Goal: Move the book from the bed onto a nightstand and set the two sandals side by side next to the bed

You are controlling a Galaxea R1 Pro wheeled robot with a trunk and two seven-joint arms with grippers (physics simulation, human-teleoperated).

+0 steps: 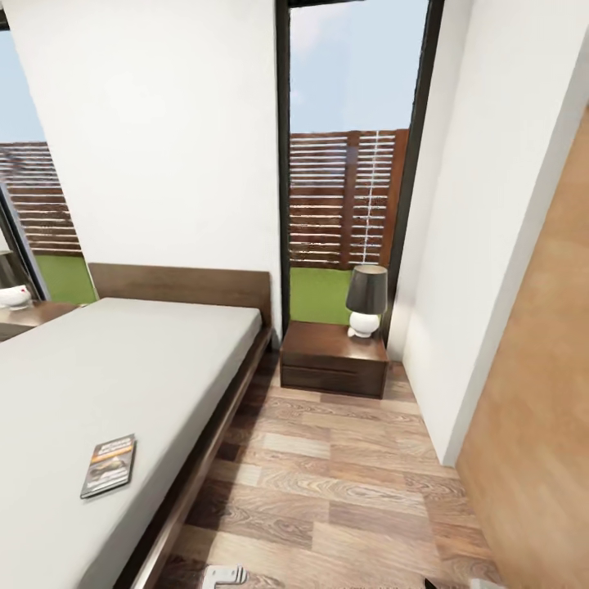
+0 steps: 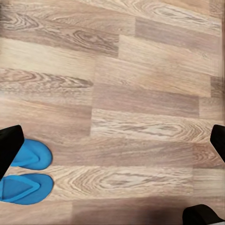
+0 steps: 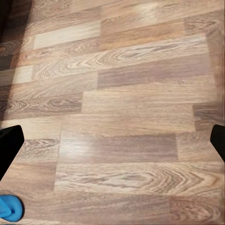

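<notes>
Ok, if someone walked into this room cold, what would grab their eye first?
Probably the big bed with its bare grey mattress, and the small dark book lying flat near its edge. Next, the dark nightstand beside the headboard, with a dark-shaded lamp on top in front of the tall window. On the wood floor, two bright blue sandals lie close together, seen from the left wrist.

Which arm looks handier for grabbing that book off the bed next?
Probably the left. The book lies on the bed, at the left of the head view, the left arm's side. The left claw looks open, holding nothing, over bare floor beside the sandals.
</notes>
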